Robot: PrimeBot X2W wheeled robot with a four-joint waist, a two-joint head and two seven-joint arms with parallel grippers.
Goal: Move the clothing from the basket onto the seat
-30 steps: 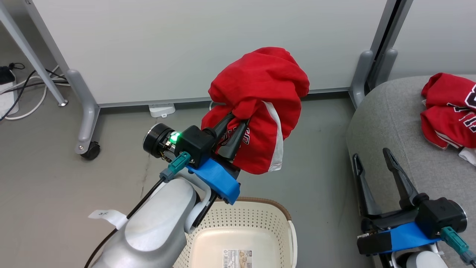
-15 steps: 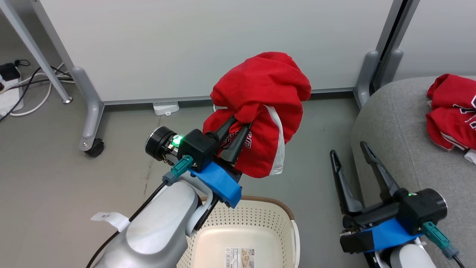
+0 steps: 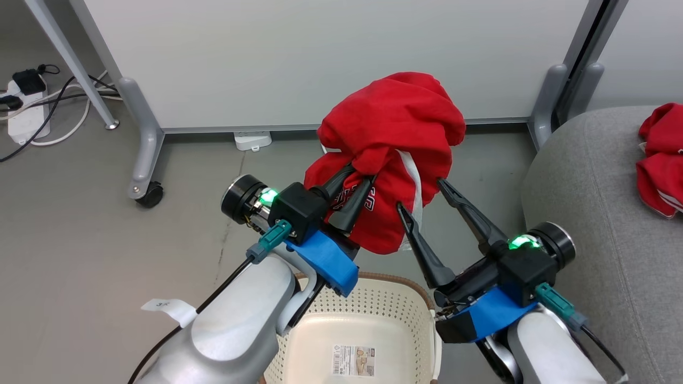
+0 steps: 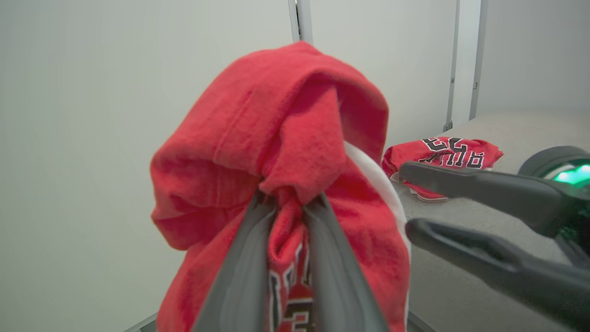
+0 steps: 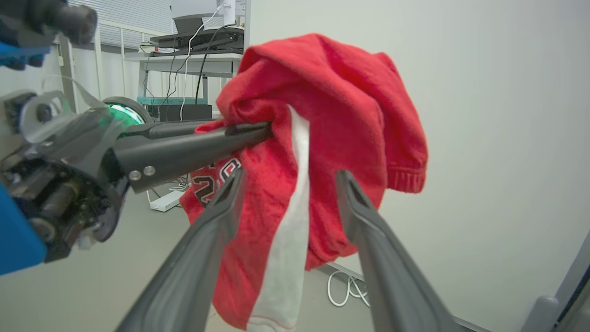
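Up in the air above the floor [image 3: 80, 240], just past the far rim of the basket [image 3: 397, 281]: a bunched red garment [image 3: 395, 122], pinched tight between the closed fingers of the left gripper [image 3: 362, 175]. Beside it, the right gripper [image 3: 420, 193], spread wide, one finger either side of the hanging white-trimmed edge; contact with the cloth impossible to tell. On the basket's bottom, a sticker label [image 3: 354, 360]. On the grey seat [image 3: 587, 213], well apart to the right, a second red garment [image 3: 659, 160], crumpled.

Left gripper [image 3: 363, 175] raised, fingers pinched tight on the red garment [image 3: 395, 112]; right gripper [image 3: 420, 193] angled up beside it, fingers spread apart, tips close to the cloth
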